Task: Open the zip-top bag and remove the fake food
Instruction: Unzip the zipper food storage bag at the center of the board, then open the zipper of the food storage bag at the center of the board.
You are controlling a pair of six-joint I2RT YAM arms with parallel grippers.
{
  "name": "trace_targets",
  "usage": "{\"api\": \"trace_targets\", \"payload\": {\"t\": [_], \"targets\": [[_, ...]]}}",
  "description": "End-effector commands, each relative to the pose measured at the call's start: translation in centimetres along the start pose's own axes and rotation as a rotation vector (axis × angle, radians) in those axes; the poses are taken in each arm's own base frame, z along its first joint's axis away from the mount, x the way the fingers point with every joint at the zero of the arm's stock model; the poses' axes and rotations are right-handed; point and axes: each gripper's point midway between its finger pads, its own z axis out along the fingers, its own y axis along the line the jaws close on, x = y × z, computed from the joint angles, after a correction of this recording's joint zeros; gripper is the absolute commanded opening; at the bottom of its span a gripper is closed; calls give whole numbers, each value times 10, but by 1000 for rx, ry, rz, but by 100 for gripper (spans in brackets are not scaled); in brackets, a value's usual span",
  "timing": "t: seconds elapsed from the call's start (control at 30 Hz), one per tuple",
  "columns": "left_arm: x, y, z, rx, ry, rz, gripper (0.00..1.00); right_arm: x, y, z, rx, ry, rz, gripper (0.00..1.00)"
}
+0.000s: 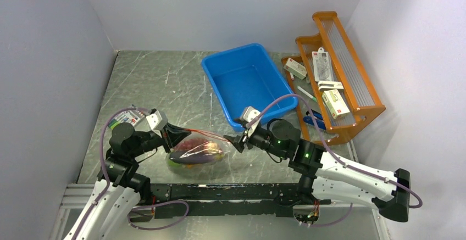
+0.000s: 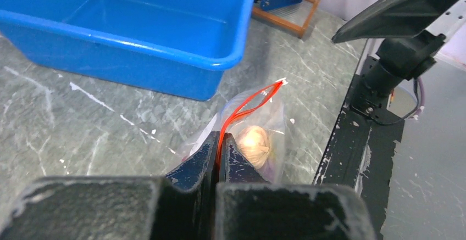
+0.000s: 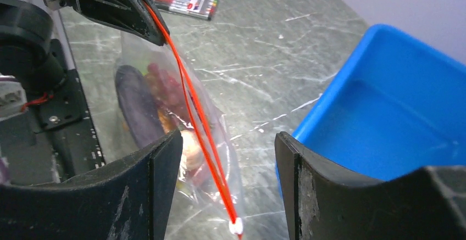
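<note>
Fake food [image 3: 159, 94] shows plainly through the zip-top bag [image 3: 199, 124].

We're seeing crinkly, glossy clear plastic on the zip-top bag [image 1: 198, 151]; blue bin [image 1: 247, 83] at one o'clock, smooth shiny plastic; rack [image 1: 360, 120] at two o'clock, varnished wood.

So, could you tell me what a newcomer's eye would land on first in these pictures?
Probably the zip-top bag of colourful fake food, hanging over the table near its front edge. The left gripper has its jaws shut on the red zip strip, and the right gripper stands open beside its far end. Behind sits a bright blue bin.
</note>
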Motion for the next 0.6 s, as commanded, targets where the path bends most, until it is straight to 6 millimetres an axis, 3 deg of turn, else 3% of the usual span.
{"api": "trace_targets", "payload": {"t": [0.0,0.27,0.43,0.57], "targets": [[-15,-17,-2,93,-51,64,7,-8,12,9,-36,-48,151,63],[-20,-19,-6,83,-73,81,7,30,31,25,-96,182,214,60],[-20,-20,-7,86,-77,91,7,52,34,35,-76,206,233,53],[-18,-21,-6,100,-64,83,7,50,33,44,-73,216,233,51]]}}
